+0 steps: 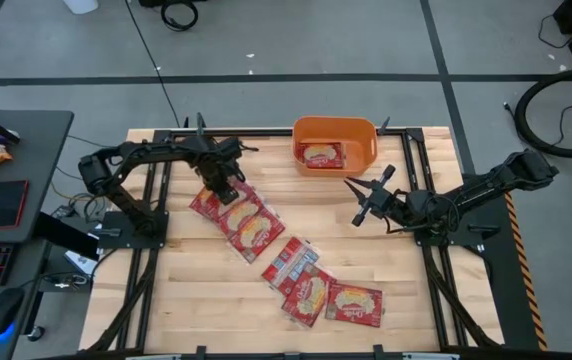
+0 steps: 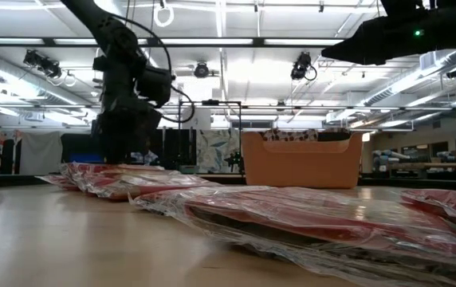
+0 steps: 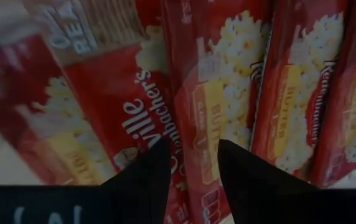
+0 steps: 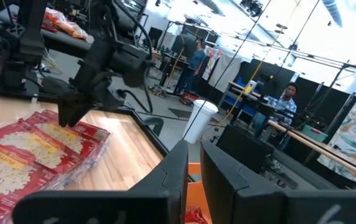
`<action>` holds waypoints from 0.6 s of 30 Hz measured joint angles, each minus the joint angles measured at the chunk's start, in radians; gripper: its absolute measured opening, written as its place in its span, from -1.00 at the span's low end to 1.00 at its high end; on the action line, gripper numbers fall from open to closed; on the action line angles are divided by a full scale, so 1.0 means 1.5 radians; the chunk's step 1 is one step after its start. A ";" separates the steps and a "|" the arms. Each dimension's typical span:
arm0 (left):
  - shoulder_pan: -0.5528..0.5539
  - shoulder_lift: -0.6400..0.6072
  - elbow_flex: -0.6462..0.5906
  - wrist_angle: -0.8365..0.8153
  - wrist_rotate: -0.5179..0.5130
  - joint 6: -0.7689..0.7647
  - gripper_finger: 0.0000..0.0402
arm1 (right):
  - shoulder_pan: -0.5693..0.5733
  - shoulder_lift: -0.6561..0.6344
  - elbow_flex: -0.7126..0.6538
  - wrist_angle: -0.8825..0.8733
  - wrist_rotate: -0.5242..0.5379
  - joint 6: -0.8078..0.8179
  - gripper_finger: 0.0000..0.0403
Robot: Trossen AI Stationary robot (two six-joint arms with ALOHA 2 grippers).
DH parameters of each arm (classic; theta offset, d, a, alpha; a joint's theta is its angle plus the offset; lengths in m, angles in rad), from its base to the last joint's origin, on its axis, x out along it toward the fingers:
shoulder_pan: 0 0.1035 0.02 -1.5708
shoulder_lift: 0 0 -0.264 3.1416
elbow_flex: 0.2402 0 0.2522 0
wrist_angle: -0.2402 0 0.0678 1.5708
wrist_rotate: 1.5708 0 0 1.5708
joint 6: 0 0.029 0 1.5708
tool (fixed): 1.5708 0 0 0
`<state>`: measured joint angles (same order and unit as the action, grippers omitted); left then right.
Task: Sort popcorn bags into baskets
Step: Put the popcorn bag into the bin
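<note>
Left pincer (image 1: 218, 190) is down on the upper end of the popcorn bags (image 1: 251, 226), fingers (image 3: 142, 177) apart over a packet, gripping nothing. The bags run diagonally across the worktop (image 1: 186, 300) from there toward the near edge; bare wood lies either side. One more packet lies in the orange tub (image 1: 336, 142) at the far edge. Right pincer (image 1: 364, 200) hovers below the tub, fingers nearly together, empty. Readable print: "Redenbacher's", "BUTTER".

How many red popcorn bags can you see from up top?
About 8. One is inside the orange tub; four overlap under the left gripper; three lie bunched toward the table's near edge. Overlaps may hide more.
</note>
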<state>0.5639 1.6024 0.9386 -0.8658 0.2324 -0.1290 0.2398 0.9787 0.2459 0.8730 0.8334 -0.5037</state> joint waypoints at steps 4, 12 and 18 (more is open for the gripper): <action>0.001 0.000 -0.043 0.052 0.015 -0.012 -0.32 | 0.000 0.000 0.000 0.000 0.000 0.000 -0.76; -0.022 0.000 -0.063 0.119 0.025 -0.016 -0.39 | -0.001 0.000 0.000 0.000 0.000 -0.002 -0.76; -0.048 0.000 -0.063 0.145 0.017 -0.017 -0.77 | -0.013 0.000 0.000 0.000 0.000 -0.003 -0.76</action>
<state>0.4913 1.6028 0.8436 -0.6481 0.2572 -0.1539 0.2209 0.9790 0.2459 0.8733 0.8333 -0.5083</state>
